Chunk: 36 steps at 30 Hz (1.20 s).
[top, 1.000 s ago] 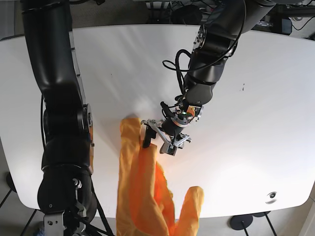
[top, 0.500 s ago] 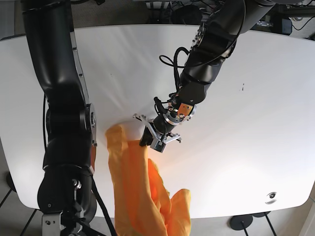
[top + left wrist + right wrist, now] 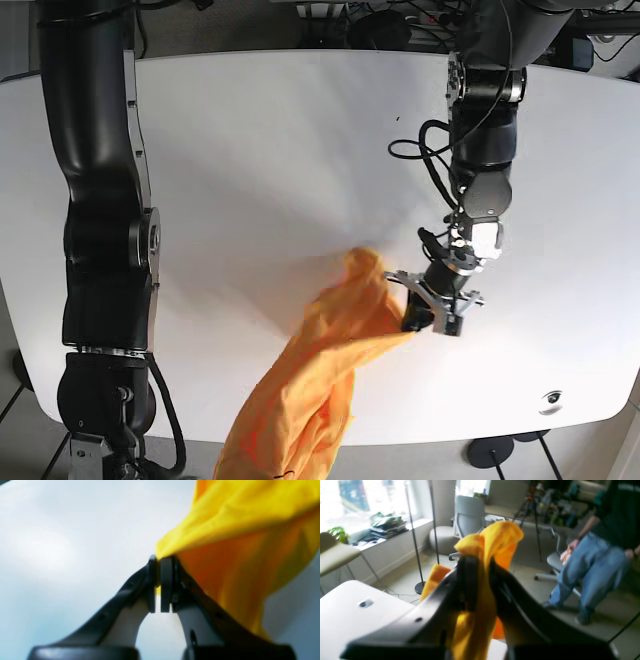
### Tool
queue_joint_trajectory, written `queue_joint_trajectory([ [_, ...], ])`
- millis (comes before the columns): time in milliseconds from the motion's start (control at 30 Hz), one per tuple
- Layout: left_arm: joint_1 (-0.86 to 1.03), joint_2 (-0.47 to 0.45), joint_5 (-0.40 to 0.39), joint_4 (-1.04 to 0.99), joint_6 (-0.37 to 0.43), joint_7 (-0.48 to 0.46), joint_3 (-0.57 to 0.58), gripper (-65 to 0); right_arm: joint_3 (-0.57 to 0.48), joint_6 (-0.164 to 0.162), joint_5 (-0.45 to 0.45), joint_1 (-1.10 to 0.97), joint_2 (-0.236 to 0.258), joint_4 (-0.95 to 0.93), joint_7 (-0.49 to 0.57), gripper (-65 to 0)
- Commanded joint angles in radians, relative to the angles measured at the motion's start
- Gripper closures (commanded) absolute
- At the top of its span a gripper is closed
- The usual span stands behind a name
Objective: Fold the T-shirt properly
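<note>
The orange T-shirt (image 3: 340, 320) hangs in a stretched band over the white table (image 3: 250, 150), from the middle right down past the front edge. My left gripper (image 3: 412, 322) is shut on its upper corner just above the table. The left wrist view shows the pads (image 3: 166, 580) pinching yellow-orange cloth (image 3: 237, 517). My right gripper (image 3: 481, 562) is shut on a bunch of the T-shirt (image 3: 500, 535), held off the table's edge. That gripper is below the base view.
The right arm's black column (image 3: 105, 250) stands along the table's left side. A small hole (image 3: 551, 398) marks the table's front right corner. Beyond the table edge (image 3: 350, 620) are a standing person (image 3: 595, 562), office chairs and a stand pole (image 3: 416, 542).
My left gripper has swung right and slightly toward the front with the shirt corner. The shirt now stretches out diagonally instead of hanging bunched at the centre.
</note>
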Motion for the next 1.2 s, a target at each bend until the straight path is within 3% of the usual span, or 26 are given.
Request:
queue_joint_trajectory([
  [33,-0.075,-0.036,-0.015,0.121,-0.03,0.023,-0.056,0.0,0.003,-0.02,0.012,0.069,0.01,-0.042,0.106,-2.1],
  [167,-0.178,-0.128,-0.013,0.242,-0.071,0.14,-0.096,0.0,0.004,-0.048,0.012,0.093,0.012,-0.148,0.179,-2.1],
  [267,-0.272,-0.212,-0.015,0.277,-0.074,0.21,-0.099,0.0,0.007,-0.088,0.012,0.093,0.012,-0.157,0.199,-2.1],
  [433,-0.275,-0.3,-0.017,0.283,-0.079,0.226,-0.106,0.0,0.011,-0.1,0.022,-0.072,0.033,-0.082,0.196,-2.1],
  [567,-0.155,-0.297,-0.01,0.283,-0.182,0.227,-0.257,0.0,0.064,-0.131,0.022,-0.362,0.027,0.11,0.141,-2.1],
  [800,0.218,-0.294,-0.015,0.438,-0.202,0.227,-0.349,0.0,0.198,-0.136,0.022,-0.922,-0.036,0.444,0.084,-2.1],
  [900,0.34,-0.274,-0.038,0.504,-0.202,0.229,-0.404,0.0,0.233,-0.136,0.022,-1.077,-0.065,0.53,0.083,-2.1],
  [1000,0.449,-0.268,-0.112,0.567,-0.208,0.302,-0.433,0.0,0.239,-0.136,0.022,-1.221,-0.087,0.621,0.083,-2.1],
  [1067,0.506,-0.265,-0.138,0.606,-0.254,0.324,-0.478,0.0,0.239,-0.136,0.022,-1.298,-0.094,0.673,0.083,-2.1],
  [1200,0.594,-0.257,-0.139,0.67,-0.267,0.364,-0.542,0.0,0.239,-0.136,0.022,-1.439,-0.134,0.754,0.089,-2.1],
])
